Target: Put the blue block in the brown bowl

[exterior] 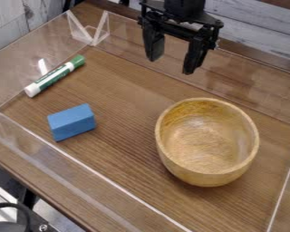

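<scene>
The blue block (72, 120) lies flat on the wooden table at the left of centre. To its right stands the brown bowl (208, 140), large, round and empty, with a thick rim. My gripper (174, 54) hangs at the back of the table, above and behind the bowl and far from the block. Its two black fingers (151, 49) point down, spread apart, with nothing between them.
A green-and-white marker (54, 76) lies at the left, behind the block. A low clear plastic wall (87, 32) runs around the table's edges. The wooden table top (123, 100) shows bare grain between block, marker and bowl.
</scene>
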Robot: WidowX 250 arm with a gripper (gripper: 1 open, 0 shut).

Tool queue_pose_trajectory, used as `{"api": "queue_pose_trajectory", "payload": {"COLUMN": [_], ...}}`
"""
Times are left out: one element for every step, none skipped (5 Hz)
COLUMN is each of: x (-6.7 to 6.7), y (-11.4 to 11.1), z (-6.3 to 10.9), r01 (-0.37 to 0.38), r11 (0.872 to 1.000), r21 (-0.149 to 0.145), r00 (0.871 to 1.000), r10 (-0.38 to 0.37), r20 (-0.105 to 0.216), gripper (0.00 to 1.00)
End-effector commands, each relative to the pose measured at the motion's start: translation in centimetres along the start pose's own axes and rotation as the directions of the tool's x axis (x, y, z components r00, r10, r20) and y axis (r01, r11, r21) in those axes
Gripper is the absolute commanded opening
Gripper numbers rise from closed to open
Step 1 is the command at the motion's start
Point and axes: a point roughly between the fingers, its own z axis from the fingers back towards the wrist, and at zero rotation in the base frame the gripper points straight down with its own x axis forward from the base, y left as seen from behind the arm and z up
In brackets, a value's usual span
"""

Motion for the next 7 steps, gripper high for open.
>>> {"api": "queue_pose_trajectory", "payload": {"x": [-0.9, -2.6, -4.7, -6.8, -8.5, -9.5, -9.9], "y": [0.6, 2.1, 4.4, 6.8, 8.7, 10.3, 11.2], "z": [-0.5, -0.5, -0.5, -0.8, -1.4, -2.4, -3.7], "r01": [0.103, 0.279, 0.431, 0.517, 0.568, 0.563, 0.567], "r11": [0.995, 0.960, 0.901, 0.853, 0.818, 0.822, 0.819], "r21": [0.006, 0.021, 0.048, 0.070, 0.086, 0.091, 0.092], "r00": [0.995, 0.960, 0.902, 0.855, 0.821, 0.824, 0.821], "r10": [-0.103, -0.279, -0.431, -0.519, -0.571, -0.566, -0.570], "r20": [-0.012, -0.005, 0.010, 0.012, 0.009, 0.009, 0.014], "gripper": [1.00, 1.00, 1.00, 1.00, 1.00, 1.00, 1.00]}}
